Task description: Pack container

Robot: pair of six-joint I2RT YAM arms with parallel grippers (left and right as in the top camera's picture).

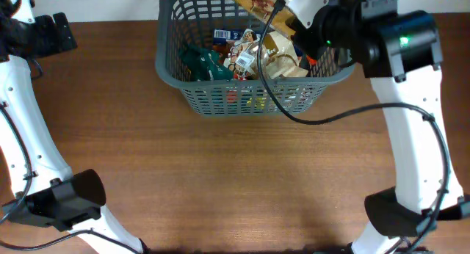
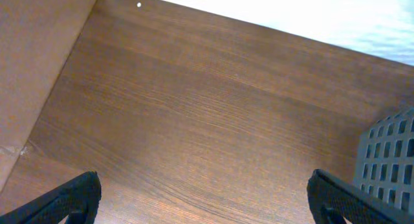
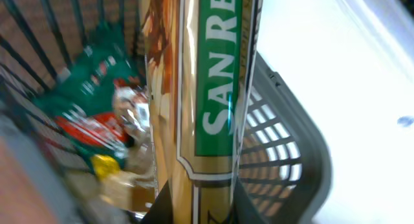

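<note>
The container (image 1: 220, 100) sits top centre of the overhead frame on the table (image 1: 242, 173), already holding a heap of packets (image 1: 242, 59), so packing looks well advanced; the right gripper (image 3: 197, 208) is clenched on a gold packet (image 3: 194, 88) with a green label, above the basket's far side and not yet dropped; the left gripper (image 2: 204, 198) hangs released over bare wood, upper left; no other packet shows outside, so this may be the last.
</note>
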